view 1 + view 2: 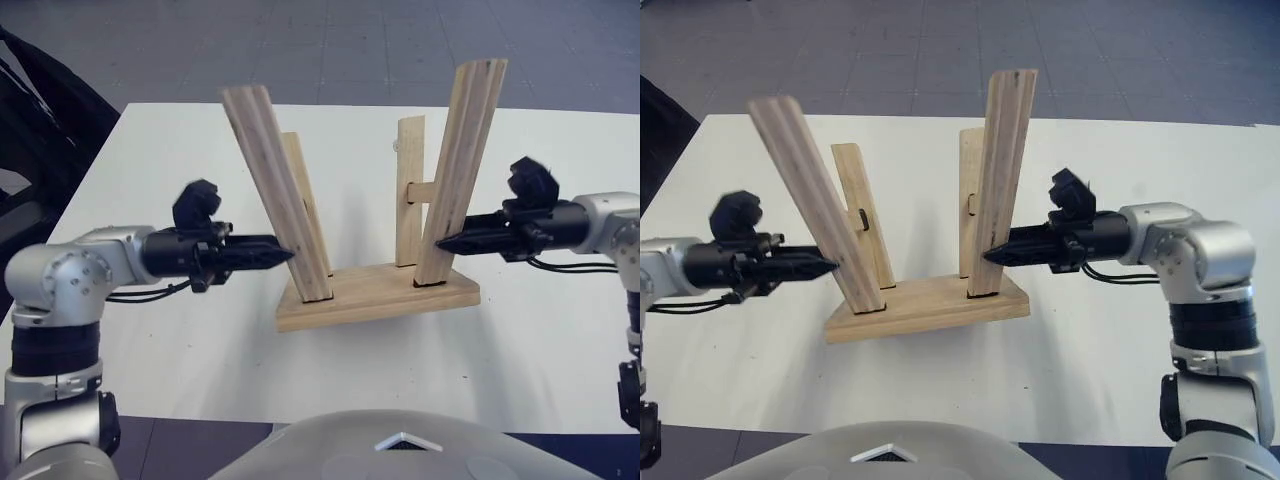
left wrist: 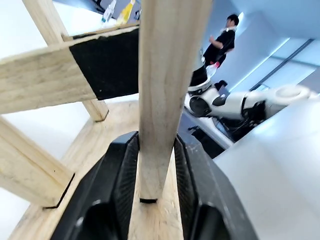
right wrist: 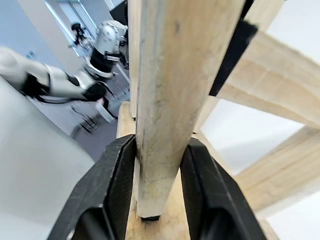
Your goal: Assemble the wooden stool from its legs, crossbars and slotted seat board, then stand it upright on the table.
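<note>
The stool is held upside down above the white surface (image 1: 150, 330), with its seat board (image 1: 380, 298) at the bottom and four pale, plain-grained legs splaying upward. My left tool (image 1: 287, 254) is clenched on the near left leg (image 1: 270, 180) low down, its black fingers (image 2: 117, 185) pressing both sides. My right tool (image 1: 441, 243) grips the near right leg (image 1: 465, 150) likewise. A crossbar (image 1: 427, 190) joins the right pair.

The wooden seat board (image 1: 378, 296) is held above the table (image 1: 180, 350), four splayed legs (image 1: 275, 190) slotted upward and joined by crossbars (image 1: 424, 191).
</note>
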`<state>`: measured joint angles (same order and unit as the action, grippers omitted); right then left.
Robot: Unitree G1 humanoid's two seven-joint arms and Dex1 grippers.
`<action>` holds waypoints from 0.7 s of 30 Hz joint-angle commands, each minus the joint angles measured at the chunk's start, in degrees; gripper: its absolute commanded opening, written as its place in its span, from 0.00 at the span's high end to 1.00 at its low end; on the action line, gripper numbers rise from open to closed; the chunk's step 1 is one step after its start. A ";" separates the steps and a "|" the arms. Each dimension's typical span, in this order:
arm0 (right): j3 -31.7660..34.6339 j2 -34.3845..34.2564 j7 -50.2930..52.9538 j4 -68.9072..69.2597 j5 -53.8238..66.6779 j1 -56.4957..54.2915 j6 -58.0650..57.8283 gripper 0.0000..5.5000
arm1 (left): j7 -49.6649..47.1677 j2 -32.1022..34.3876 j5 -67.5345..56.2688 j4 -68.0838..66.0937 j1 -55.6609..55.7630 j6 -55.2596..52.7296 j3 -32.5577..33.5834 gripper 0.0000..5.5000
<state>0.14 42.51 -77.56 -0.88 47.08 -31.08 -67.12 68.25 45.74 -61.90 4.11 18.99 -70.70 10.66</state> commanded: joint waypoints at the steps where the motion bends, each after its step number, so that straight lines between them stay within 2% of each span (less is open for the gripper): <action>1: -0.96 -9.16 16.70 -27.52 -8.11 -15.02 -12.12 0.69 | -5.69 -5.80 3.27 -18.94 12.95 -11.60 -6.25 0.75; 3: -1.22 -12.78 20.53 -37.46 -10.74 -18.40 -11.70 0.64 | -7.55 -8.77 6.63 -26.92 15.84 -13.83 -9.36 0.71; 6: 1.27 -15.89 22.71 -48.38 -12.12 -22.62 -8.29 0.54 | -8.22 -10.96 9.54 -35.70 19.04 -14.71 -9.98 0.62; 8: 1.55 -15.95 22.40 -53.04 -13.52 -24.83 -6.78 0.49 | -8.66 -10.42 11.95 -43.05 21.70 -13.51 -7.97 0.57; 11: 3.21 -13.92 22.04 -56.83 -14.85 -26.04 -3.89 0.49 | -7.61 -6.79 12.73 -46.01 21.47 -12.29 -3.82 0.57; 17: 7.82 -7.73 20.72 -55.60 -15.88 -24.15 -0.77 0.49 | -6.92 -0.33 7.64 -31.55 9.26 -17.38 5.50 0.57; 19: 6.13 -7.01 20.43 -51.58 -19.13 -20.21 7.50 0.49 | -7.87 -0.42 9.74 -18.24 0.48 -9.31 5.72 0.57; 21: 3.37 -6.55 18.28 -46.50 -22.82 -15.05 17.96 0.49 | -8.60 -1.55 16.27 -7.05 -8.56 5.00 3.66 0.57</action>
<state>6.13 35.13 -57.44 -52.49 27.98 -51.35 -58.65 61.24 45.00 -52.02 -13.86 18.87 -78.66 15.93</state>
